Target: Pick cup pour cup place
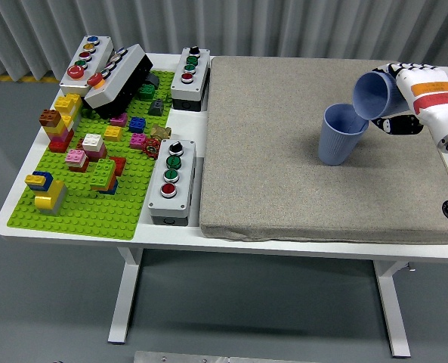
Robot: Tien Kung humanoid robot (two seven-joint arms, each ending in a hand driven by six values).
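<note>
We found the right hand [409, 102] wrapped around a tilted blue cup [374, 95], its mouth tipped down over the rim of the upright blue cup [341, 134] on the grey mat [284, 151], presumably to pour. No stream was visible; the contents of either cup couldn't be made out

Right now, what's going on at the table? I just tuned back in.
The robot's right hand holds a blue cup tipped on its side, its mouth angled down over a second blue cup that stands upright on the grey mat. No stream is visible between them. The left arm is out of view. The green brick board and the button boxes on the left sit untouched.
</note>
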